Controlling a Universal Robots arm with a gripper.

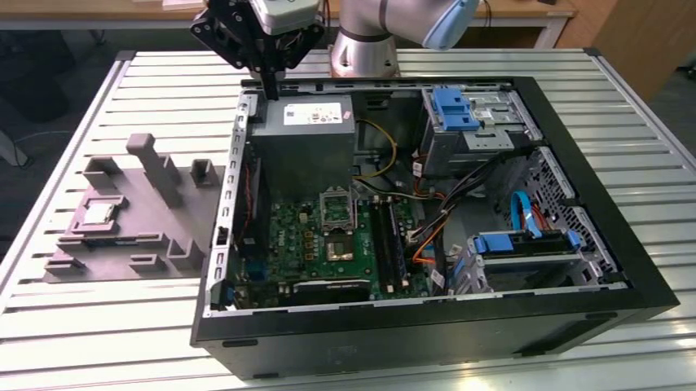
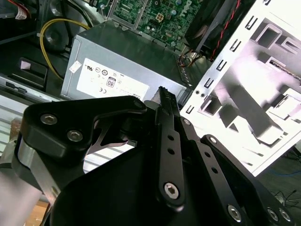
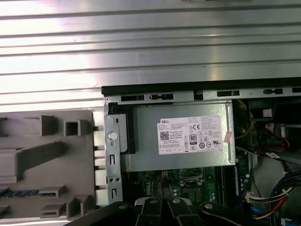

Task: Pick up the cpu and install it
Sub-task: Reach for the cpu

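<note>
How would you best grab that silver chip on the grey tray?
Take the cpu by two opposite edges, straight down from above: it lies flat, silvery top up, in the grey tray, so probably only its thin rim offers a hold.

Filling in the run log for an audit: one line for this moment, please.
gripper: shut, empty, near power supply | cpu: on grey fixture, outside computer case, not picked up

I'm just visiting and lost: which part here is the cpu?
Start at the big open computer case; on the exterior view's left of it lies a grey holder tray with moulded blocks. The cpu is the small flat square sitting in a recess of that tray, the only silvery piece among dull grey shapes.
</note>
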